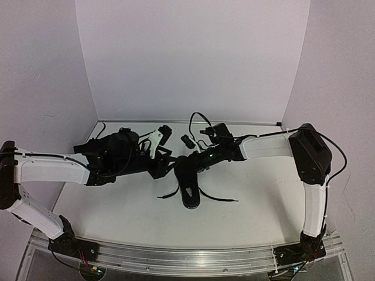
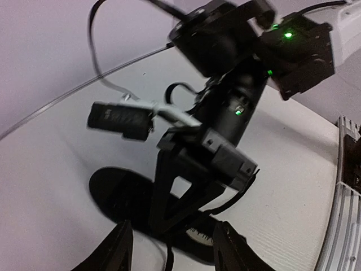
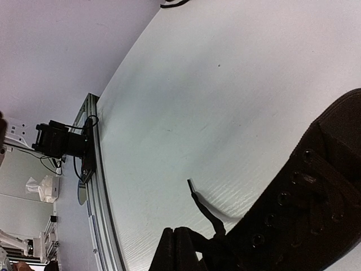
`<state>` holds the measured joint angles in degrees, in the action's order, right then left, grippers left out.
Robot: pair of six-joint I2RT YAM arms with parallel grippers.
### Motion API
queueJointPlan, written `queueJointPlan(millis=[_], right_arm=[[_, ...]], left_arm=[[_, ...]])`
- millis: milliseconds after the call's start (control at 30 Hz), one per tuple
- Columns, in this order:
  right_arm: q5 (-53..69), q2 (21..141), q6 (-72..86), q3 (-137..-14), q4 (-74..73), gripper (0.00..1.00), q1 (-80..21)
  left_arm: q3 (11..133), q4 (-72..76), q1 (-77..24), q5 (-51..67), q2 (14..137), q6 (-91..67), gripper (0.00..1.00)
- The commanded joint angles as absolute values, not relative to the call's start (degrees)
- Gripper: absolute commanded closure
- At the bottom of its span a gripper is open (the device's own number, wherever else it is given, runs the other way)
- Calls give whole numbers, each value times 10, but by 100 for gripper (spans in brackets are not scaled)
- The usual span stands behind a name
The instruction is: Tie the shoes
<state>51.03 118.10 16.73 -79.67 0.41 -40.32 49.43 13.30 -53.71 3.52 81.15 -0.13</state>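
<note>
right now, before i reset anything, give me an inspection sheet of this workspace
surface: white table, no stains or spills seen
job's things: one black shoe upright mid-table, laces untied and trailing to both sides; a second shoe can't be made out
clutter: nothing seen
grippers: left gripper open, hovering short of the shoe; right gripper shut, tips down at the shoe's lacing, a hold on a lace can't be confirmed
cables: black cable looping above the right wrist, another along the right arm
surroundings: white backdrop walls, metal rail at the near edge
</note>
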Motion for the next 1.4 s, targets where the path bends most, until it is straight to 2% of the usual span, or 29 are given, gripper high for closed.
queueJointPlan(millis=[0, 367, 567, 733, 800, 1000, 1367], right_arm=[[490, 1201, 184, -834, 14, 100, -418], [470, 1243, 197, -858, 0, 92, -448], [464, 1227, 190, -875, -27, 76, -451], [452, 1175, 169, -899, -71, 55, -448], [448, 1152, 158, -904, -90, 52, -444], [439, 1102, 119, -879, -127, 50, -390], [399, 1157, -18, -900, -228, 62, -373]], left_arm=[[405, 192, -515, -55, 756, -129, 50], [333, 230, -504, -59, 761, -182, 51], [341, 242, -500, -37, 790, -183, 47], [360, 242, -492, -14, 804, -175, 41], [367, 239, -491, -7, 811, -171, 40], [391, 235, -475, 40, 845, -158, 42], [436, 241, -450, 117, 938, -161, 42]])
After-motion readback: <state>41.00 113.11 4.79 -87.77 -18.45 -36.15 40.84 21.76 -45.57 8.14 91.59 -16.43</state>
